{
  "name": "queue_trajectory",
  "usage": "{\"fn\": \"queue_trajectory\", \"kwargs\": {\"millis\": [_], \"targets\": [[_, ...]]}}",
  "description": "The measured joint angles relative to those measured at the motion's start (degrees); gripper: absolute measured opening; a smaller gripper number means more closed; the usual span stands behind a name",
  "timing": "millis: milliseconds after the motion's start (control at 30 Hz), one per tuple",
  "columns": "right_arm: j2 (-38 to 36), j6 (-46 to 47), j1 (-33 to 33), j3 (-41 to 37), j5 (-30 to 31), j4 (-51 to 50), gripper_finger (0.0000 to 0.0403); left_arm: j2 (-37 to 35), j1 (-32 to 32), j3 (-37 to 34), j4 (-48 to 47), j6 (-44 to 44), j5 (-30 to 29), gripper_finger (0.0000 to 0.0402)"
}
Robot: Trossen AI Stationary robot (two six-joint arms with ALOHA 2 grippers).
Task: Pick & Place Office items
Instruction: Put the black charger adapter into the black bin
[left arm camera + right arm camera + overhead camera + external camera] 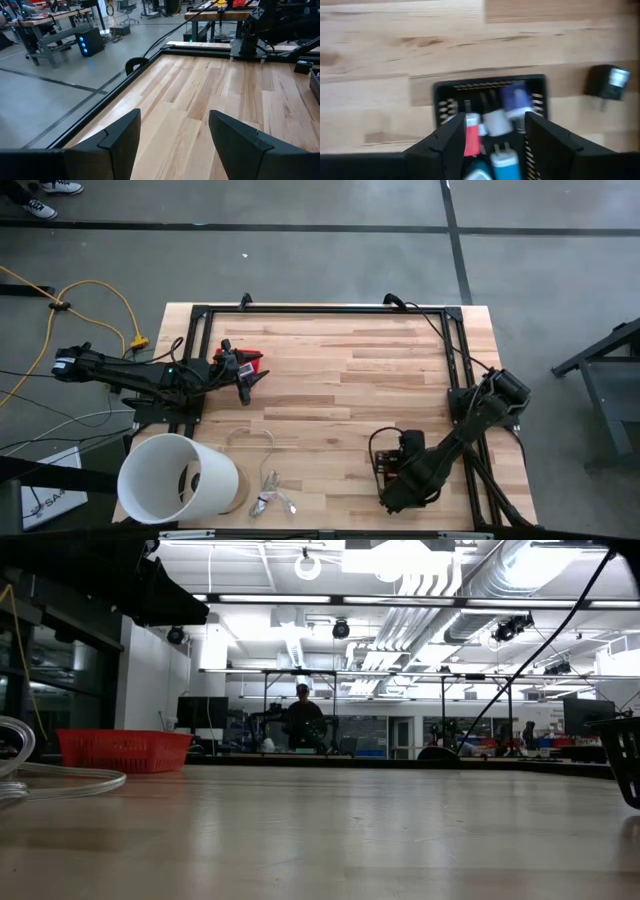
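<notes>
The office items (492, 137), small plastic pieces in blue, pink, teal and pale grey, lie packed together inside a black slotted plastic basket (487, 86) that sits on the pale wooden table (340, 390) toward its right front corner. Only the right wrist view looks down into that basket and shows the pieces; in the high view the right arm covers most of it, and the basket shows merely as a dark frame (385, 455). The right gripper (495, 135) hangs directly over the basket with its two dark fingers spread apart and nothing between them. The same wrist view also catches a small black block with a silvery face (607, 82) lying on bare wood just beside the basket. The left gripper (172, 137) is parked near the table's left rear corner, fingers wide apart and empty, facing across bare planks. From above, a big white round tub (180, 478) stands at the left front corner, with a pale wire loop (252, 438) close beside it. The low view shows that loop (60, 780) lying flat on the table.
</notes>
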Motion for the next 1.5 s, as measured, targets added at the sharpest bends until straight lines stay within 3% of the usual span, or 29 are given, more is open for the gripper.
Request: {"fn": "queue_trajectory", "kwargs": {"millis": [267, 567, 900, 1033, 1200, 1500], "targets": [[-0.3, 8.0, 3.8, 0.0, -3.2, -3.0, 0.0188, 0.0, 0.0, 0.0, 0.0, 0.0, 0.0, 0.0227], [-1.1, 8.2, 3.0, 0.0, -7.7, -7.6, 0.0188, 0.0, 0.0, 0.0, 0.0, 0.0, 0.0, 0.0227], [-7.9, 4.6, -0.1, -0.8, 5.9, -8.4, 0.0188, 0.0, 0.0, 0.0, 0.0, 0.0, 0.0, 0.0227], [-13.8, 1.9, -3.3, -6.7, 4.7, -8.1, 0.0188, 0.0, 0.0, 0.0, 0.0, 0.0, 0.0, 0.0227], [-22.6, -2.8, -7.3, -17.6, 3.5, -0.5, 0.0188, 0.0, 0.0, 0.0, 0.0, 0.0, 0.0, 0.0227], [-32.3, 4.1, -8.0, -32.2, -11.4, 12.6, 0.0188, 0.0, 0.0, 0.0, 0.0, 0.0, 0.0, 0.0227]]}}
